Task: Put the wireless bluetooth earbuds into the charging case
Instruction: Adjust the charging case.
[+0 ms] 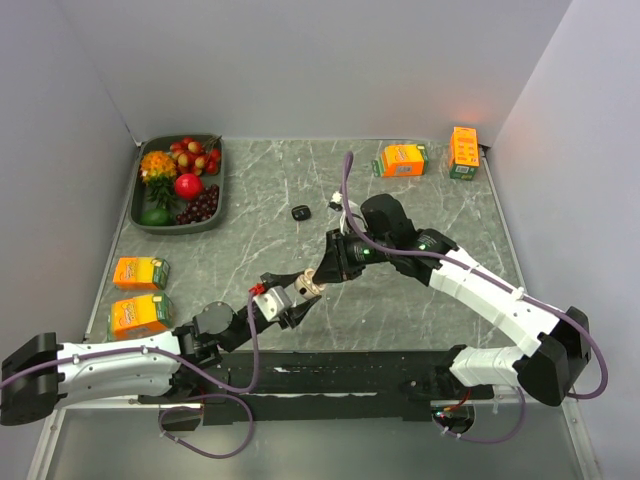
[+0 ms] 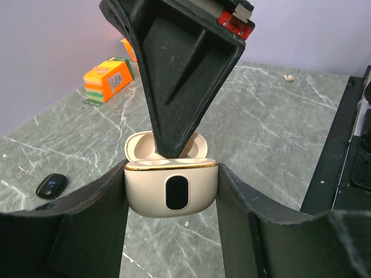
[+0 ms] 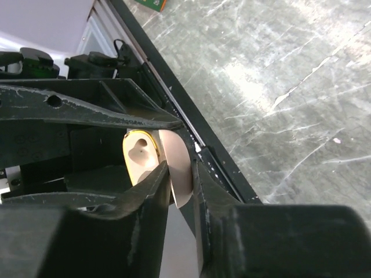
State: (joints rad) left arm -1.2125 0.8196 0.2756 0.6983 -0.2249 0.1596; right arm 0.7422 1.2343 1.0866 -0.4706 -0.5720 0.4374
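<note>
The cream charging case (image 2: 171,194), with a gold rim and a dark oval window, hangs above the table, and my left gripper (image 2: 171,174) is shut on its two sides. Its lid (image 3: 179,165) stands open. My right gripper (image 3: 181,174) comes from above, one finger inside the case and one behind, shut on the lid. An empty earbud socket (image 3: 138,152) shows in the case. In the top view both grippers meet at the case (image 1: 313,286). One white earbud (image 2: 288,77) lies on the table beyond. A small black oval object (image 2: 51,185) lies to the left.
A grey tray (image 1: 213,205) of fruit sits at the back left. Orange cartons stand at the left (image 1: 140,272) (image 1: 138,315) and at the back right (image 1: 402,160) (image 1: 463,152). A black rail (image 1: 330,365) runs along the near edge.
</note>
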